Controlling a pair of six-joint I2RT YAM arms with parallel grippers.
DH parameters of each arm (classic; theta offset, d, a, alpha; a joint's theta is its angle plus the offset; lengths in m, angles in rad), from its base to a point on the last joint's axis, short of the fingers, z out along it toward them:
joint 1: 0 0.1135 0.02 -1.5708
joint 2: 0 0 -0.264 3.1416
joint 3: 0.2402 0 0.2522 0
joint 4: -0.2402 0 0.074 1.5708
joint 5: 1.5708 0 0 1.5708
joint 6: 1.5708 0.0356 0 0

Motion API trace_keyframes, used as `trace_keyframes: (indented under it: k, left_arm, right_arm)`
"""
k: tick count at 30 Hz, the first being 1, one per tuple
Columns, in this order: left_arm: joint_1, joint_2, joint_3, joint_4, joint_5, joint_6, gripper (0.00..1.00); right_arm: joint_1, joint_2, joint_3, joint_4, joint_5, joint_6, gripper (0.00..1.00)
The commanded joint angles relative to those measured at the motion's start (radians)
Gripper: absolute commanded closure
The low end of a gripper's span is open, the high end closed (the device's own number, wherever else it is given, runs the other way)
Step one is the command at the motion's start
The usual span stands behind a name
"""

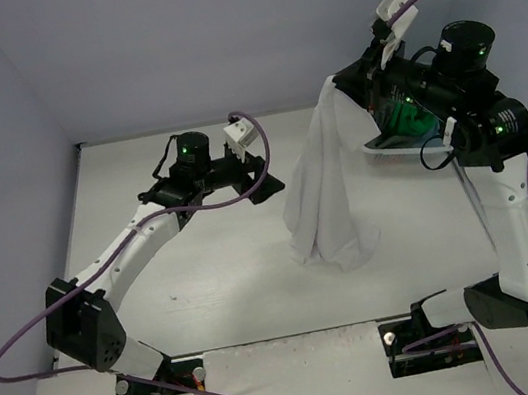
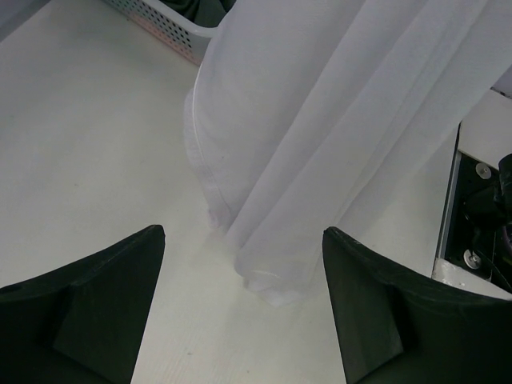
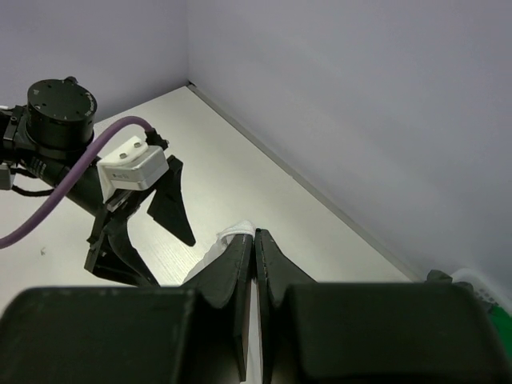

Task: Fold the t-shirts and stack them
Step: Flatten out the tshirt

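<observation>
White t-shirt (image 1: 325, 197) hangs in a long drape, its top pinched up high and its lower folds crumpled on the table (image 1: 210, 298). Left of the shirt, the left gripper (image 2: 242, 234) points at the low part of the hanging cloth, jaws spread wide with nothing between them and clear of the fabric. At the shirt's top, the right gripper (image 3: 254, 236) is clamped tight on the cloth. Right of the shirt, partly hidden by the right arm, a white laundry basket (image 1: 382, 147) holds a green t-shirt (image 1: 403, 118).
</observation>
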Motion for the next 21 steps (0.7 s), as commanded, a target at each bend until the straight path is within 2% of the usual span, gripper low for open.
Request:
trace_keyframes:
  k: [1,13,21]
  left_arm:
    - [0.0,0.003,0.046,0.11,0.047,-0.057,0.26]
    - [-0.023,-0.006,0.017,0.152,0.105,-0.116,0.26]
    - [-0.078,0.013,0.009,0.164,0.102,-0.124,0.26]
  right_arm:
    - [-0.006,0.002,0.031,0.093,0.017,0.009,1.0]
    - [-0.006,0.024,0.014,0.101,0.032,0.001,1.0]
    - [-0.008,0.031,0.02,0.102,0.03,0.009,1.0]
